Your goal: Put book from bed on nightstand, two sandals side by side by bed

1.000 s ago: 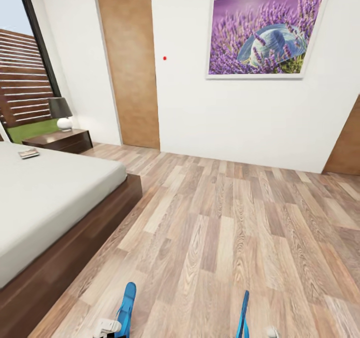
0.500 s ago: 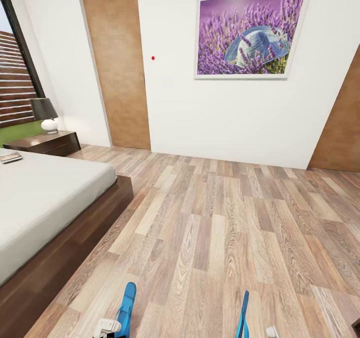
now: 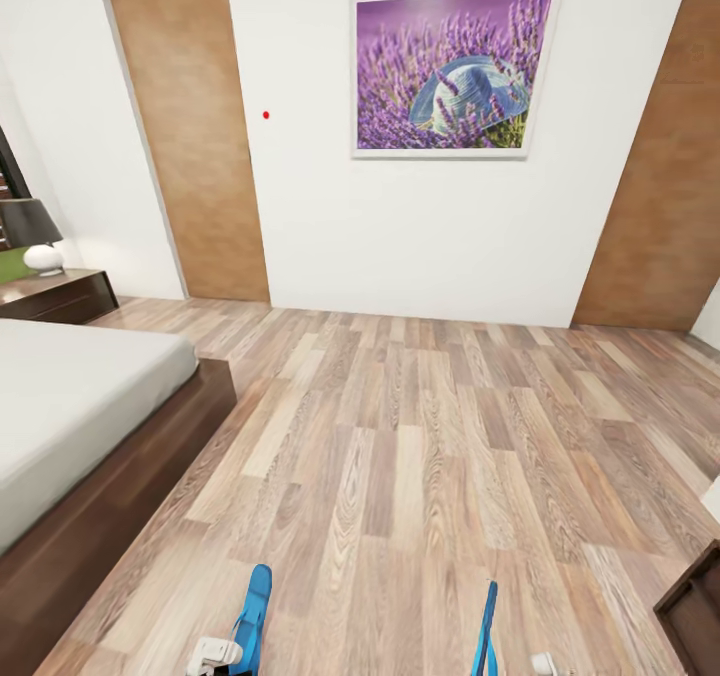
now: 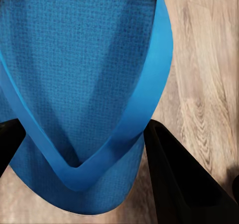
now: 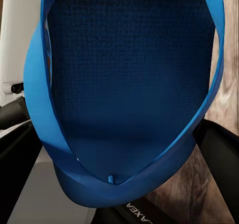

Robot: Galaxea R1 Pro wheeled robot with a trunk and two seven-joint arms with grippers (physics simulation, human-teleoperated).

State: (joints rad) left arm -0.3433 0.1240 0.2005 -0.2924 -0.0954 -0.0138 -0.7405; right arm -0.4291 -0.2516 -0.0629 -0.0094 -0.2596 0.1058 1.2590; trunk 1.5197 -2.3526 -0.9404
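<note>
1. The left gripper is pinching a bright blue flip-flop, textured sole, thin straps meeting in a V.
2. The right gripper is clamping its twin; "AXEA" is showing beneath.
3. Both are hanging above the plank floor, beside the bed.

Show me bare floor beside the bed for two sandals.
Open wood floor runs from the bed frame across to the picture wall. Tighter spots: by the nightstand at the bed's head, and near the dark furniture corner.

bed left | nightstand behind it, lamp on top | floor right
</note>
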